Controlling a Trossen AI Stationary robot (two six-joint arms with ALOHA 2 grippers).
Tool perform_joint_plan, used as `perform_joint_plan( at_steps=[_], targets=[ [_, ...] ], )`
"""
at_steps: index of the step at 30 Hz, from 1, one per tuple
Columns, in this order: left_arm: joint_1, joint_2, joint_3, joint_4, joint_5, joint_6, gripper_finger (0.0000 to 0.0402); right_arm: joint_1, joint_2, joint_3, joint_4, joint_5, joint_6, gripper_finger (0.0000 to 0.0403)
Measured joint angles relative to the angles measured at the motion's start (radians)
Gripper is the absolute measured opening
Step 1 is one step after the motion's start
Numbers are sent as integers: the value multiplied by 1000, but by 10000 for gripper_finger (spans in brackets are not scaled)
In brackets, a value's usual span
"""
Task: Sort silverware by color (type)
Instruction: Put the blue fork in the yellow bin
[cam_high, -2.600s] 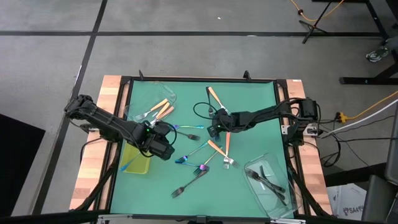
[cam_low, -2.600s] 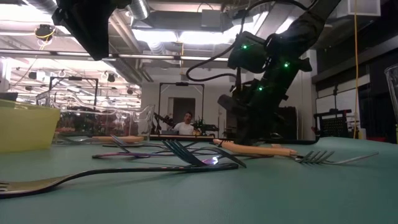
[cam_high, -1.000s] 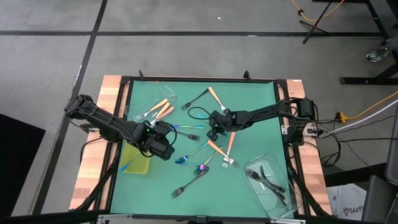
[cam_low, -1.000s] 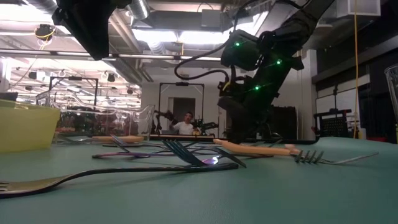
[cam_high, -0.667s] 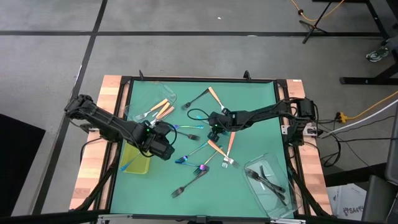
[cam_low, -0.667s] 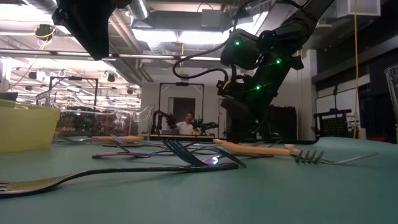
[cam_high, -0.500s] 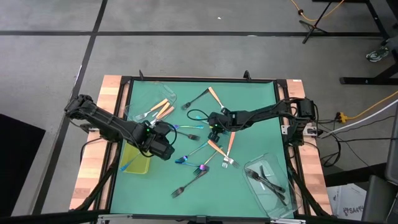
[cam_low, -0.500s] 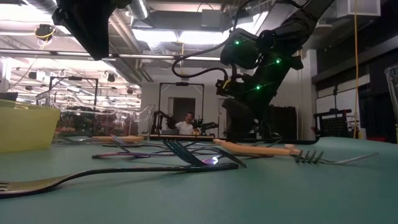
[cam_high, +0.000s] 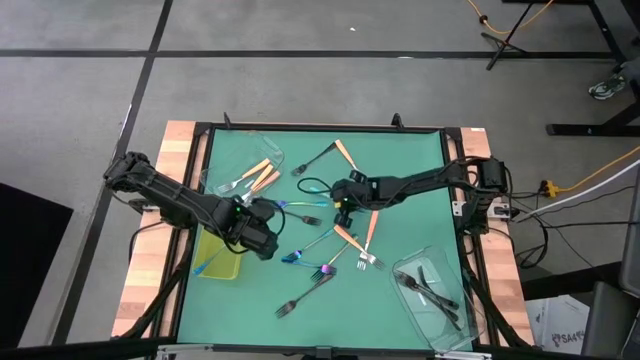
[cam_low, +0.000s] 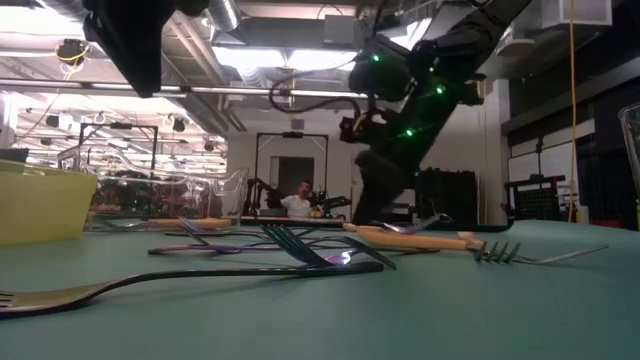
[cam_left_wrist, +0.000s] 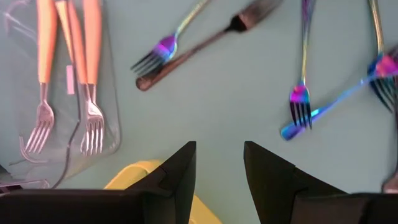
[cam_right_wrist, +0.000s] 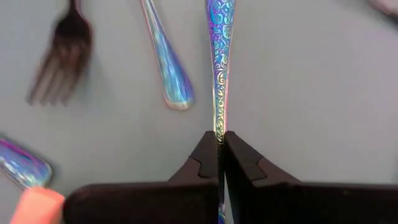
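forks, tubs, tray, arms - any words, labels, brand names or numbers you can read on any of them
None can be read in any view.
The iridescent fork held in the right gripper has an embossed scroll pattern along its handle, not lettering.
The clear tub with the orange-handled forks has a small pale pink strip that may be a label, too blurred to read.

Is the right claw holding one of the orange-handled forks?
No, the right claw is shut on the handle of a rainbow-coloured fork.
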Motion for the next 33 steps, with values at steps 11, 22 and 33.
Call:
perform_joint_plan(
  at_steps=[11,22,33],
  targets=[
    [2,-42,0,-101,84,-10,128,9,-1,154,-5,-51,-165,0],
    [39,-200,0,-104,37,-14,128,126,-2,242,1,-21,-393,0],
    [134,-208,0,86,31,20,128,240,-2,248,52,80,-624,0]
  ],
)
